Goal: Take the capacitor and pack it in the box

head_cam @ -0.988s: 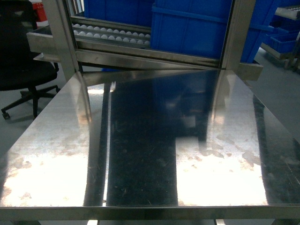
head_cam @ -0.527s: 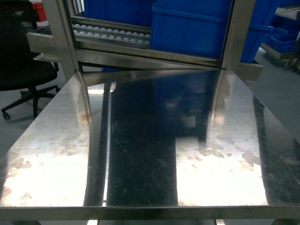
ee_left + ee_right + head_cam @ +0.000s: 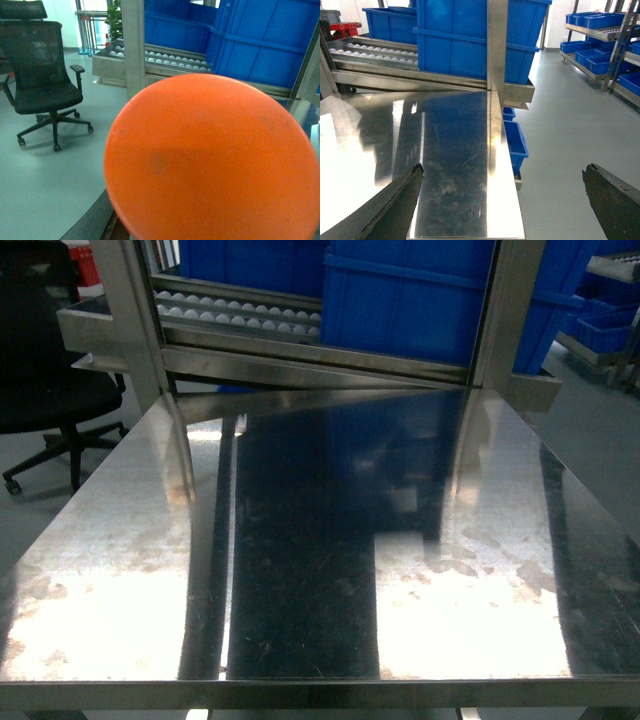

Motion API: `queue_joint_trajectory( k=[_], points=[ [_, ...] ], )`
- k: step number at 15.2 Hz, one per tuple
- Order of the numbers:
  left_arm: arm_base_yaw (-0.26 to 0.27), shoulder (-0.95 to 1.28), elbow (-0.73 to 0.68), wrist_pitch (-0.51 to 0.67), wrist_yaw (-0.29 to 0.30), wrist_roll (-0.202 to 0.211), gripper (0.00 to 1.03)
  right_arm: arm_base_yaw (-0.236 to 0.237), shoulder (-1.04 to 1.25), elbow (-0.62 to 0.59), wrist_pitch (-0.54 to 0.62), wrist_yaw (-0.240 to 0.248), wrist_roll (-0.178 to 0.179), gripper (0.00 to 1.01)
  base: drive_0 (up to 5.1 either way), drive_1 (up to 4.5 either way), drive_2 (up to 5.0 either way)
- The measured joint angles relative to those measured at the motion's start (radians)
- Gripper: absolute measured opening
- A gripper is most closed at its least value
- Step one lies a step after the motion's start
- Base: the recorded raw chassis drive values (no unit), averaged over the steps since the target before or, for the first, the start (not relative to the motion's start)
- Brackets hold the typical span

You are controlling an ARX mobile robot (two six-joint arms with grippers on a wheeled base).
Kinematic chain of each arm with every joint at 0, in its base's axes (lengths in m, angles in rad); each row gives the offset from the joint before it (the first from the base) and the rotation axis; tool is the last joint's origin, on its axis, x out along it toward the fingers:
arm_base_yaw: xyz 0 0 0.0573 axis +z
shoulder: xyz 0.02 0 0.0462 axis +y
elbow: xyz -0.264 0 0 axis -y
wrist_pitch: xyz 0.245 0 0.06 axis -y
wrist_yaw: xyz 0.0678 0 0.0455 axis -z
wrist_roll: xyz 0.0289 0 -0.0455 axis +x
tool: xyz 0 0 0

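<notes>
**Right hand spread wide over a bare steel surface; left view blocked by an orange disc**

No brand, label or writing can be read in any view.

The head view shows only the polished steel surface [image 3: 300,570], its sheen carrying reflections of the blue bins [image 3: 400,300] behind it and of the upright steel posts [image 3: 135,330]. Neither hand appears in this view. A roller conveyor [image 3: 235,315] with white rollers runs behind the posts, and a black office chair [image 3: 50,390] stands on the grey floor off to the side.

The right wrist view shows the right hand [image 3: 505,200] with its two dark fingers [image 3: 395,205] far apart, holding nothing. Below and ahead of the hand is the surface's right edge; beyond it, past the fingers, are stacked blue bins, and to the hand's right the floor, a small blue crate [image 3: 516,145] under the surface's rim, and shelves [image 3: 600,35] carrying more blue bins. What the bins hold cannot be seen.

The left wrist view is mostly filled by a smooth orange disc [image 3: 210,160] right in front of the camera, with the left hand partly closed on it. Around it show the chair, the conveyor and the bins.

The orange disc is the capacitor; the pink box is in none of the views.
</notes>
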Motion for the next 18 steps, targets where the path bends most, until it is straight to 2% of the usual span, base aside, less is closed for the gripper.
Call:
queue_joint_trajectory(
  k=[3,5,6,7,18],
  points=[
    [0.000,-0.047,0.000,-0.048,0.000,0.000,0.45,0.000,0.000,0.000,0.000,0.000,0.000,0.98,0.0,0.00,0.0],
    [0.000,-0.203,0.000,-0.236,0.000,0.000,0.45,0.000,0.000,0.000,0.000,0.000,0.000,0.98,0.0,0.00,0.0],
    [0.000,-0.208,0.005,-0.206,-0.002,0.000,0.45,0.000,0.000,0.000,0.000,0.000,0.000,0.98,0.0,0.00,0.0],
    [0.000,-0.208,0.000,-0.235,-0.002,0.000,0.45,0.000,0.000,0.000,0.001,0.000,0.000,0.98,0.0,0.00,0.0],
    [0.000,-0.209,0.000,-0.226,0.000,0.000,0.45,0.000,0.000,0.000,0.000,0.000,0.000,0.98,0.0,0.00,0.0]
  ],
)
